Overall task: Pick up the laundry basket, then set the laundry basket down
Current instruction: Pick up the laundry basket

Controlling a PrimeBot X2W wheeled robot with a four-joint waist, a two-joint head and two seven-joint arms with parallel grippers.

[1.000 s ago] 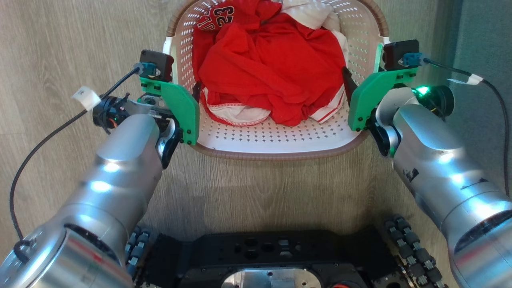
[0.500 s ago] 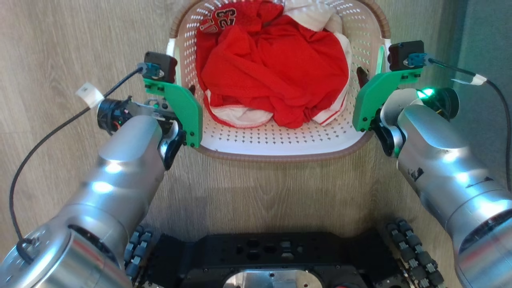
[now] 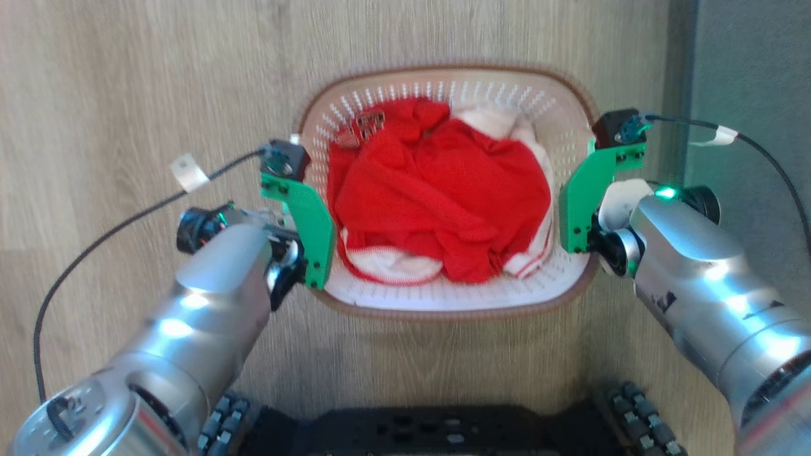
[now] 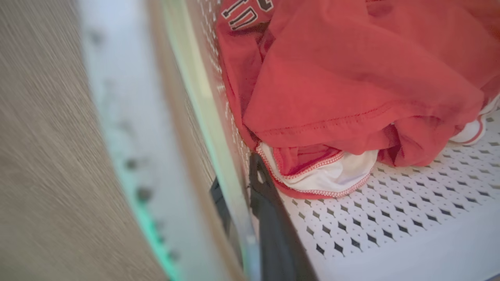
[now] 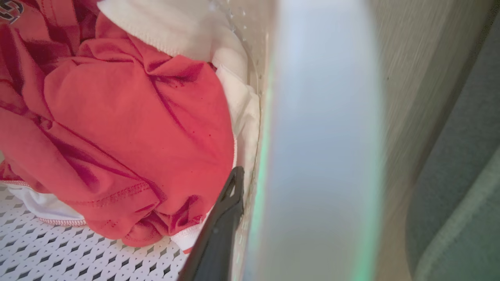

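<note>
The floor (image 3: 127, 76) lies under both grippers, all wood, with a grey mat (image 3: 747, 63) just past the right gripper's outer side. The basket (image 3: 443, 95) sits between the two grippers, one short side at each. I cannot tell if its bottom touches the floor. The floor looks smeared in both wrist views, so I think the basket is moving. The job now looks like carrying it flat and putting it down softly.

The clothes (image 3: 443, 196), red and white, make a heap in the middle of the basket, close beside the inside fingers.

The left gripper (image 4: 236, 175) pinches the basket's wall. One dark finger (image 4: 269, 226) is inside and the other is outside, with the wall tight between them. The right gripper (image 5: 246, 175) has one finger (image 5: 218, 234) lying along the inside of its wall. Its other finger hides behind the blurry rim, but the gripper squeezes the wall.

To do this well, both grippers should go at the same speed and the same height. Then the basket does not tip and the heap does not slide. They should not pull apart or push in, because the thin wall could bend and slip out. They should let go only when the bottom rests flat on the floor.
</note>
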